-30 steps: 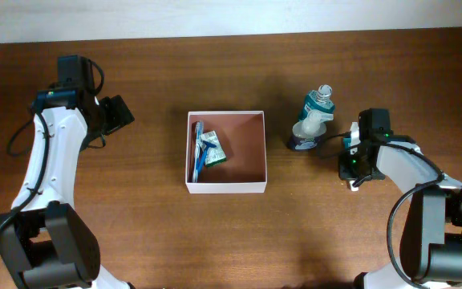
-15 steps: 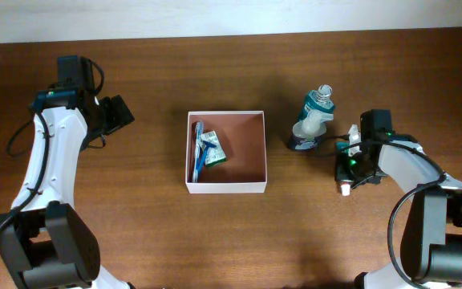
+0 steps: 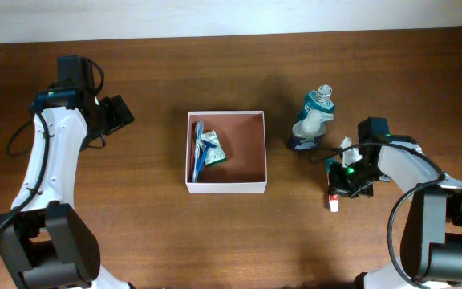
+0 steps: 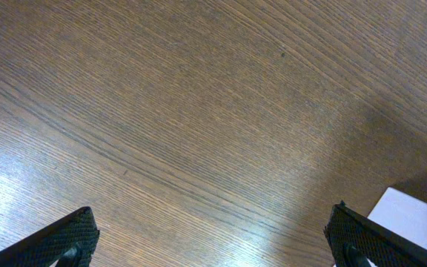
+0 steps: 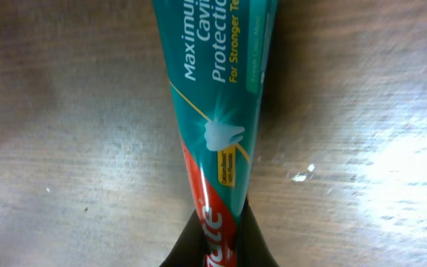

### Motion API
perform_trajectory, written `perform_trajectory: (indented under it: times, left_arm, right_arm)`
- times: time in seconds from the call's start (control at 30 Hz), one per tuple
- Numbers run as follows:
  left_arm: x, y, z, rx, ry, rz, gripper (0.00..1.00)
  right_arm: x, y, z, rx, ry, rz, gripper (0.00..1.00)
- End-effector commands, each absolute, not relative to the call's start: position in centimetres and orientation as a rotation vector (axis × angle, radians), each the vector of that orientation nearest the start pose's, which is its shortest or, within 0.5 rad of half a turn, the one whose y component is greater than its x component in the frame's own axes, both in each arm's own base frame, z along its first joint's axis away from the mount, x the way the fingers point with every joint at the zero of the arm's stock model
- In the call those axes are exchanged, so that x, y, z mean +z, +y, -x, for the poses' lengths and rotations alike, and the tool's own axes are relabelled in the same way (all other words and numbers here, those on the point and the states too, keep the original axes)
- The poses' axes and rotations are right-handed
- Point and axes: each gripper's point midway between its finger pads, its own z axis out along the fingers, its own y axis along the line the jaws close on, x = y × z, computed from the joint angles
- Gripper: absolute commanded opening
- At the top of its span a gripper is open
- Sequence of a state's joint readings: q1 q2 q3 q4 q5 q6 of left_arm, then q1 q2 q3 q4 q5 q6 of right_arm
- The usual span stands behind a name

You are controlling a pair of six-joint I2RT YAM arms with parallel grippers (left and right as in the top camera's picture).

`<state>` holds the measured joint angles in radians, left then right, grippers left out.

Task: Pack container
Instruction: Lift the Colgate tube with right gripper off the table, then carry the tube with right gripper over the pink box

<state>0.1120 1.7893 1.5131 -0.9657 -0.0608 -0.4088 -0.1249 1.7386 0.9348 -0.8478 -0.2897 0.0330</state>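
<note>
Overhead, right end effector [image 3: 346, 177] clamped on toothpaste tube [image 5: 217, 111], bottles [image 3: 311, 120] near, left end effector [image 3: 117, 113] apart

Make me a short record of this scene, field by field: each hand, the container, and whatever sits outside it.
left hand: open, empty, over bare table to the left of the container
right hand: shut on the toothpaste tube, to the right of the container
toothpaste tube: teal and red, cap end sticking out past the hand
container: open top, blue item along its left wall, white-and-green packet and another blue item beside it, right part of the floor bare
outside: teal bottle standing between the container and the right hand
</note>
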Motion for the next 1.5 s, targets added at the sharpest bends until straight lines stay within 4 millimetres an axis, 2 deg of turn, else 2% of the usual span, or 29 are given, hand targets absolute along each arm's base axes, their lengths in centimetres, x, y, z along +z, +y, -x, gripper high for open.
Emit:
perform_trajectory:
  times: [0.0,0.1,0.2,0.33,0.47,0.7,0.83,1.03,1.23,1.47]
  left_arm:
    - [14.3,5.9,-40.7,0.020,2.674,0.727,0.99]
    - [14.3,5.9,-40.7,0.020,2.674,0.727,0.99]
    - [14.3,5.9,-40.7,0.020,2.674,0.727,0.99]
    - [14.3,5.9,-40.7,0.020,2.674,0.727,0.99]
    - [14.3,5.9,-40.7,0.020,2.674,0.727,1.00]
    - [14.3,5.9,-40.7,0.020,2.674,0.727,0.99]
    - [14.3,5.9,-40.7,0.020,2.674,0.727,0.99]
    - [14.3,5.9,-40.7,0.020,2.674,0.727,0.99]
    - [14.3,5.9,-40.7,0.020,2.674,0.727,0.99]
    - [14.3,5.9,-40.7,0.020,2.674,0.727,0.99]
  right_arm:
    - [-0.7,2.2,-24.7,0.511,3.220,-0.313,0.04]
    - [-0.2,2.2,-24.6,0.510,3.215,-0.301,0.04]
    - [1.4,2.3,-24.8,0.506,3.173,-0.285,0.04]
    - [4.9,2.9,-24.7,0.503,3.086,-0.253,0.04]
    - [8.6,4.4,-23.8,0.493,2.997,-0.217,0.04]
    - [13.0,9.5,-22.5,0.558,2.860,-0.118,0.04]
    - [14.3,13.2,-23.0,0.637,2.788,-0.073,0.04]
    - [15.0,18.0,-24.0,0.735,2.716,-0.053,0.04]
    - [16.2,21.1,-25.2,0.783,2.682,-0.028,0.04]
    - [18.6,23.4,-28.1,0.723,2.670,0.002,0.04]
